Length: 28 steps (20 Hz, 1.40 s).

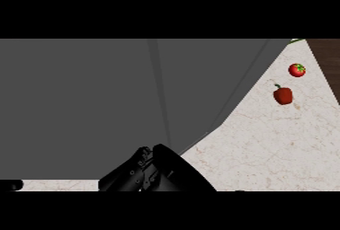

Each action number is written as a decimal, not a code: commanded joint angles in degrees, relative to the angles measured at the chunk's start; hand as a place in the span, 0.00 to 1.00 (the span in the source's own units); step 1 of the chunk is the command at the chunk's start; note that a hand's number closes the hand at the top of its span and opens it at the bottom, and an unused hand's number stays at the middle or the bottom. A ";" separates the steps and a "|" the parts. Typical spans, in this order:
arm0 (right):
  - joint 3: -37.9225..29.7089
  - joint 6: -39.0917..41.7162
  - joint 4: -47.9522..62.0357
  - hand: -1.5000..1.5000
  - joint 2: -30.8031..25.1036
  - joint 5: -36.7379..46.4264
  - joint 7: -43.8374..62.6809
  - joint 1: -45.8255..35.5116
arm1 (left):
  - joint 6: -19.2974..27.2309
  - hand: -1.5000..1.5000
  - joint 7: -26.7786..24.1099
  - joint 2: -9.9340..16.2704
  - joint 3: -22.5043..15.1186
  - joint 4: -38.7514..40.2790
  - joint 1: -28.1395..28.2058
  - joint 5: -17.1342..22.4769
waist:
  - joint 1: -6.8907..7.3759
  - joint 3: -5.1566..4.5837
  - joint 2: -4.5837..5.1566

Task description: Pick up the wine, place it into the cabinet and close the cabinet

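At the cabinet [100, 108], whose grey door stands open, one black hand [156, 173] presses its fingers near the seam; curled or straight, I cannot tell. No wine visible, presumably inside. Closing is not finished; next, push the door shut

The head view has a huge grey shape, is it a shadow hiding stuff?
In the head view, the grey shape is the flat, evenly lit cabinet, not a shadow; it covers most of the counter. No glare shows. The tomato and red pepper look bright. A black robot hand sits at the bottom; no wine shows.
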 commanded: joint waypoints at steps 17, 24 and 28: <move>-15.97 3.18 33.06 1.00 2.14 -16.59 -14.20 -14.17 | -5.21 0.00 0.52 -2.27 6.05 7.17 -1.38 -3.05 | -2.44 0.21 0.07; -20.18 7.75 43.50 1.00 2.27 -14.40 -18.33 -16.49 | -3.73 0.00 3.12 -3.78 6.66 4.64 -2.78 -3.37 | -2.18 0.21 0.10; -21.23 10.35 46.61 1.00 0.48 -13.12 -23.25 -14.01 | -6.12 0.00 3.95 -2.20 8.36 2.04 1.10 -1.61 | -1.67 0.23 0.09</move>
